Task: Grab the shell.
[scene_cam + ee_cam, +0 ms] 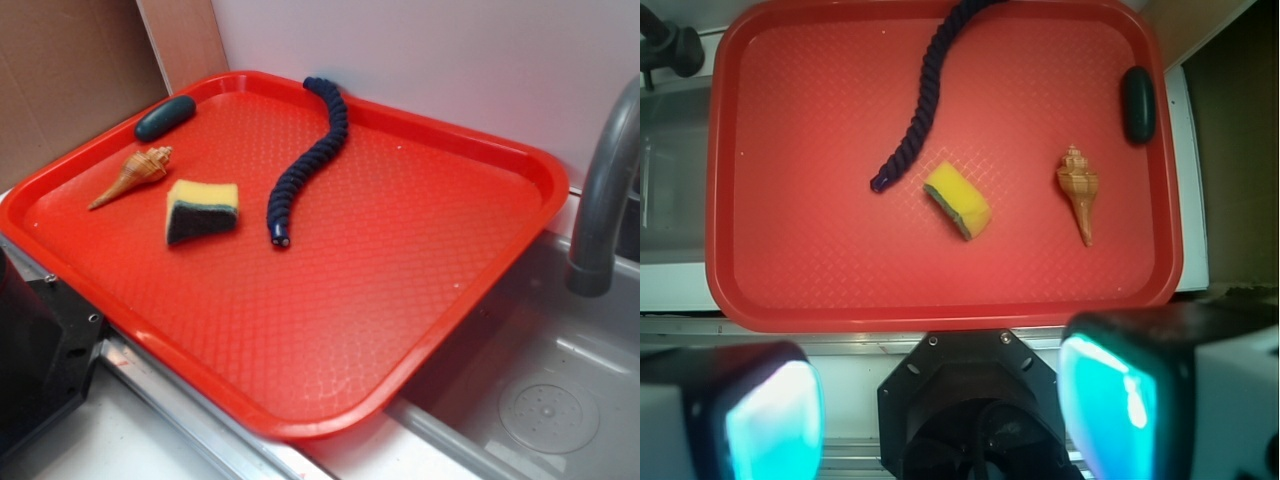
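My end effector [940, 415] hovers well above the red tray [420, 330], its fingers spread apart and holding nothing. The tan spiral shell [135, 174] lies on the tray, between a yellow-green sponge [201, 211] and a dark green oval object [165, 117].

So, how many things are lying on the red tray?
4. The shell lies beside the sponge; the dark rope curves across the tray; a dark green oval object sits against the rim. Nothing seems hidden.
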### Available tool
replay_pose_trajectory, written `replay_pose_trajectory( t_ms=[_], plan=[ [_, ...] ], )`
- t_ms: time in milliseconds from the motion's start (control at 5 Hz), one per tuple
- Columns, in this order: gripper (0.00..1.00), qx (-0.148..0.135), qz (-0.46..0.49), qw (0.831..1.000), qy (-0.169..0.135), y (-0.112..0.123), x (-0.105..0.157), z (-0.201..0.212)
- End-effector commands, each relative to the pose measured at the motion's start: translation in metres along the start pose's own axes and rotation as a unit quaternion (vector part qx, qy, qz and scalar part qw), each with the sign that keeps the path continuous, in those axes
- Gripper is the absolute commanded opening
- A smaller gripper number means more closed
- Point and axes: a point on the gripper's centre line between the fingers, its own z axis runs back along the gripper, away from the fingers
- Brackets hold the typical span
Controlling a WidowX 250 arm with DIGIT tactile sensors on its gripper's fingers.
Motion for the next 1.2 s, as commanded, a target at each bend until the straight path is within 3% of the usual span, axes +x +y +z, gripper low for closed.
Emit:
replay_pose_trajectory(
  t_ms=[0, 200, 400, 600, 800, 1000],
  plan=[
    [1.00, 0.000, 0.000, 1.000, 0.000, 0.000, 0.000, 0.000],
    [1.00, -0.020, 0.011, 0.999, 0.033, 0.051, 0.031, -0.051],
    [1.00, -0.017, -0.042, 0.997, 0.057, 0.067, 0.055, -0.104],
    [1.00, -0.010, -0.076, 0.997, 0.009, 0.084, 0.079, -0.133],
    [1.00, 0.018, -0.107, 0.994, -0.005, 0.087, 0.086, -0.157],
    [1.00, 0.001, -0.093, 0.996, 0.015, 0.114, 0.072, -0.191]
  ],
)
